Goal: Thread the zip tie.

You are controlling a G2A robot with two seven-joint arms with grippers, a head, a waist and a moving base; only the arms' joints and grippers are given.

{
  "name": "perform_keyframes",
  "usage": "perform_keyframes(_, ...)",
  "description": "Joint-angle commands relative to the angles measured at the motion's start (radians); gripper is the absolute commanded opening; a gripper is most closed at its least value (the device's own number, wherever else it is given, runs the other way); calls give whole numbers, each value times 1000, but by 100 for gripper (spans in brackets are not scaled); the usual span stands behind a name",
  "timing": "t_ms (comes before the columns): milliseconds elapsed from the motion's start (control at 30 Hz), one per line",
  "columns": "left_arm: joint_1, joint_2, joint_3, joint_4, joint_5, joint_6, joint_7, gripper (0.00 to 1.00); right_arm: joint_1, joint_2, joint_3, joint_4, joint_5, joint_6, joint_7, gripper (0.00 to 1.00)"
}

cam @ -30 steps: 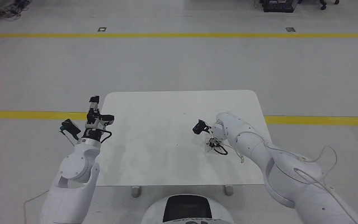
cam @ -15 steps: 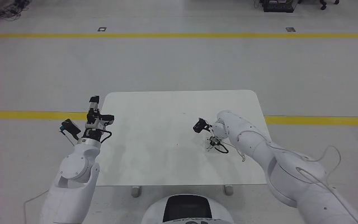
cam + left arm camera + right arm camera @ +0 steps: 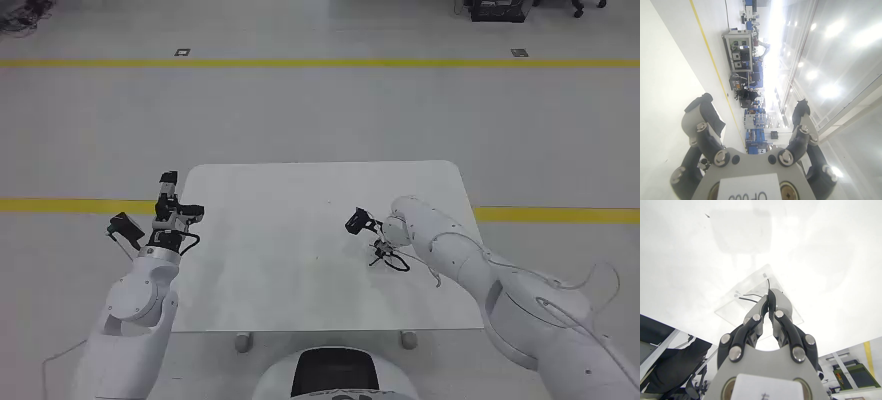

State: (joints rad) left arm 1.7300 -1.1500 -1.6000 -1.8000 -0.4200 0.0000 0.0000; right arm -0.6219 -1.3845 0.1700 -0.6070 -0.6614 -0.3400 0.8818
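desk: white, work at 3 o'clock.
clear plate: under right gripper.
left gripper: fingers released, idle at 9 o'clock edge.
right gripper: fingers clenched on zip tie over plate.
change: right gripper has crept toward 12 o'clock; threading likely underway.

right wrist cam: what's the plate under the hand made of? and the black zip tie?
Plate: likely clear acrylic or similar plastic, glossy; the white table shows through it and its edges catch light.
Zip tie: thin, flexible black plastic, probably nylon; it curves smoothly out of the shut right hand. Finish too fine to tell.
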Motion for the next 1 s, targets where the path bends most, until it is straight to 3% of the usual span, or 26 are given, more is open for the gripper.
perform_keyframes(0,0,0,0,0,0,0,0,100,1,8,0,-10,4,0,-12,0)
perform_keyframes(333,0,0,0,0,0,0,0,100,-11,69,0,-81,38,0,-113,0)
perform_keyframes(967,0,0,0,0,0,0,0,100,-24,179,0,-233,47,0,-191,0)
